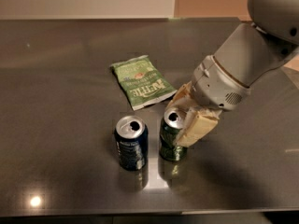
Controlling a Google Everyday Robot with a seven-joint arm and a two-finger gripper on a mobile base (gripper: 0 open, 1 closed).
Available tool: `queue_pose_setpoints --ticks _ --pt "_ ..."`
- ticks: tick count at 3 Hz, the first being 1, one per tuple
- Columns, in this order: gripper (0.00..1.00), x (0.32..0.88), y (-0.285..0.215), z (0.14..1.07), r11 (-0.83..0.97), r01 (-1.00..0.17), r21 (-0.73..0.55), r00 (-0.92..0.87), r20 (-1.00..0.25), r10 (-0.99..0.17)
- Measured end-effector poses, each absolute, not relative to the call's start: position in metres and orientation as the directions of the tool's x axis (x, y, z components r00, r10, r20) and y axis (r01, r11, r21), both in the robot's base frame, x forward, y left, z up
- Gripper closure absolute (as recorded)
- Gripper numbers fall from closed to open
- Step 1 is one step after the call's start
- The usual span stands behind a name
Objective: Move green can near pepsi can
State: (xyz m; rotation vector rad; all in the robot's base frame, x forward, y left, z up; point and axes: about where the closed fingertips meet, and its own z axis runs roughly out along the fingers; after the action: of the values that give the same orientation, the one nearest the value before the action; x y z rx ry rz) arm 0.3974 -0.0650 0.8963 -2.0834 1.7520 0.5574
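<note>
The green can (169, 139) stands upright on the dark table (60, 78), just right of the pepsi can (131, 143), with a narrow gap between them. The pepsi can is dark blue with white print and an opened silver top. My gripper (183, 120) reaches in from the upper right on a white arm. Its cream fingers (198, 127) are opening at the green can's upper part, one behind it and one on its right side.
A flat light-green chip bag (142, 80) lies behind the two cans, towards the table's middle. The table's front edge runs along the bottom of the view. A pale wall stands behind the far edge.
</note>
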Motion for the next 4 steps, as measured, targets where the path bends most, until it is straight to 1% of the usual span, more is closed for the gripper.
queue_pose_setpoints --ticks 1,3,4 --pt "0.67 0.3974 -0.0650 0.8965 -0.166 -0.986 -0.022 0.153 -0.515 -0.844" --pt "0.20 0.3976 -0.0623 0.8966 -0.168 -0.985 -0.026 0.158 -0.514 -0.843" --pt "0.00 0.3976 -0.0605 0.8967 -0.170 -0.985 -0.029 0.161 -0.514 -0.843"
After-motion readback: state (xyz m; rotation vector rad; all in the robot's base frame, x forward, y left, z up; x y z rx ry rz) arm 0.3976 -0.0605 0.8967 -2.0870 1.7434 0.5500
